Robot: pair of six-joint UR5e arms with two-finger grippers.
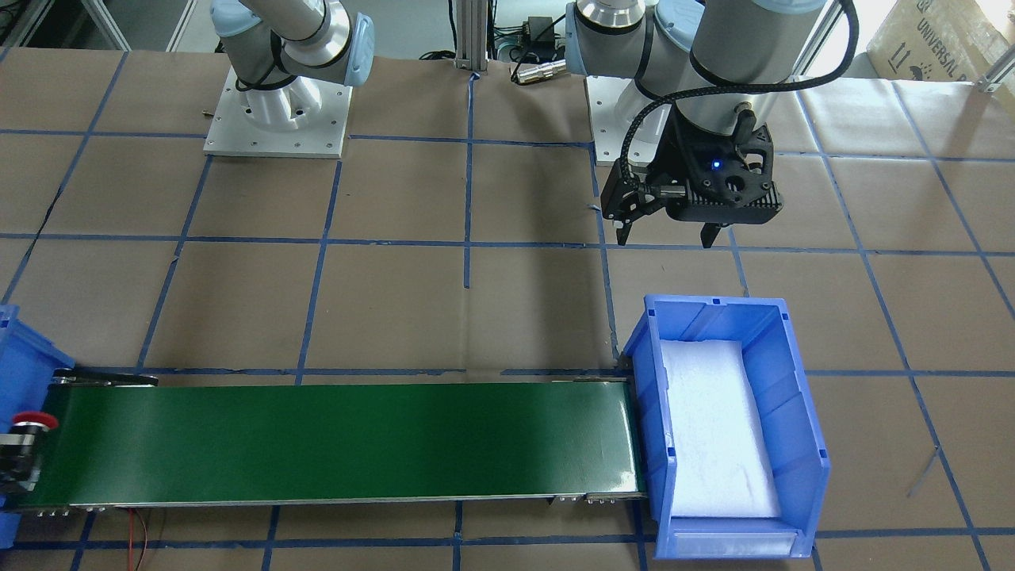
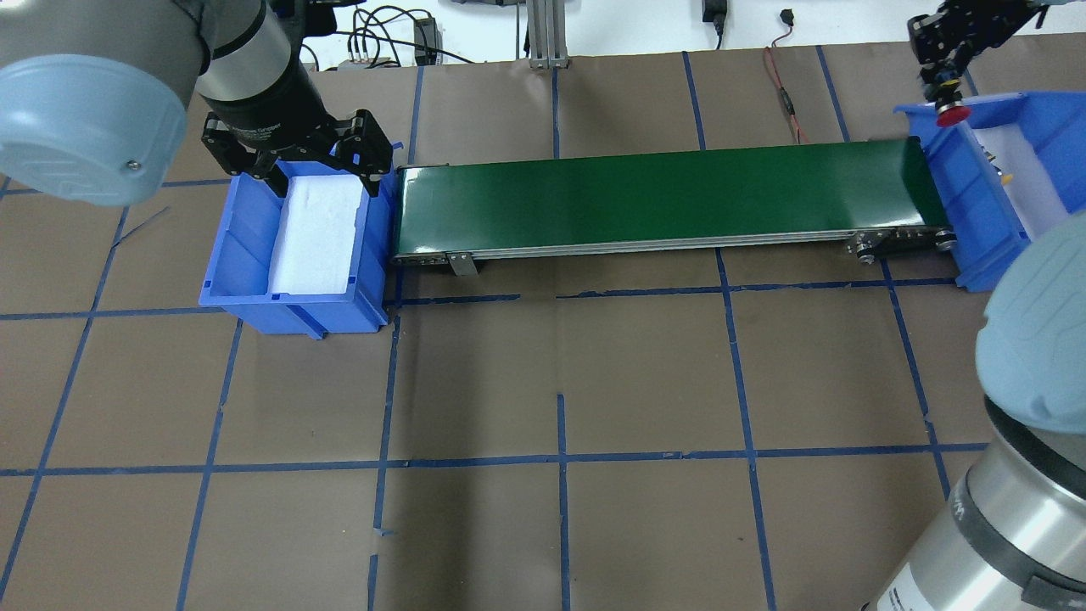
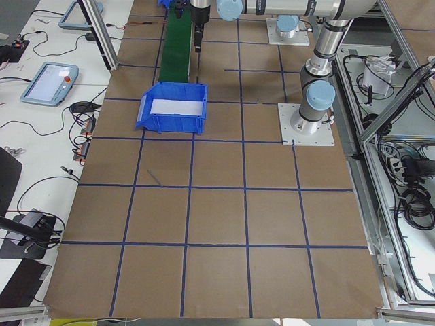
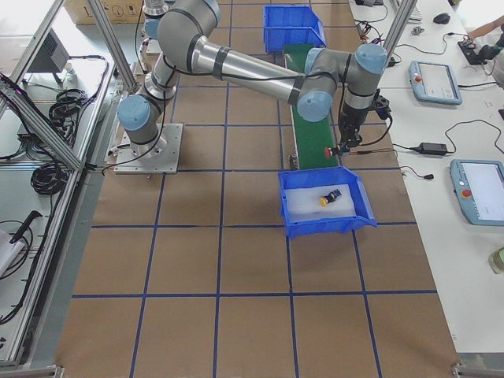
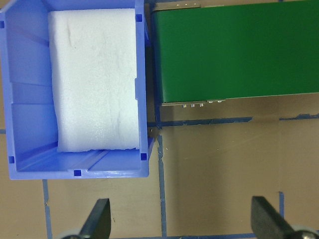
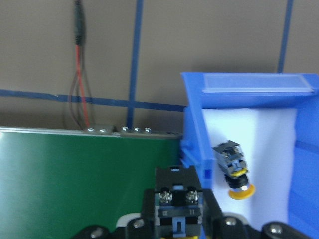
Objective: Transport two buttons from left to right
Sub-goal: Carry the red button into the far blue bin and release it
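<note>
My right gripper [image 6: 177, 211] is shut on the black-and-silver body of the red button [image 2: 952, 112]. It holds the button over the right end of the green conveyor belt [image 2: 653, 195], beside the wall of the right blue bin [image 6: 197, 124]. The red cap also shows in the front view [image 1: 36, 419]. The yellow button [image 6: 234, 169] lies on its side on the white foam in that bin; it also shows in the exterior right view [image 4: 328, 198]. My left gripper [image 2: 314, 170] is open and empty, above the table beside the left blue bin [image 2: 242, 238], which holds only white foam.
The belt [image 1: 341, 444] runs between the two bins. Red and black wires [image 6: 79, 94] lie on the table beyond the belt's right end. Brown paper with blue tape lines covers the table. The arm bases [image 1: 277, 119] stand behind the belt.
</note>
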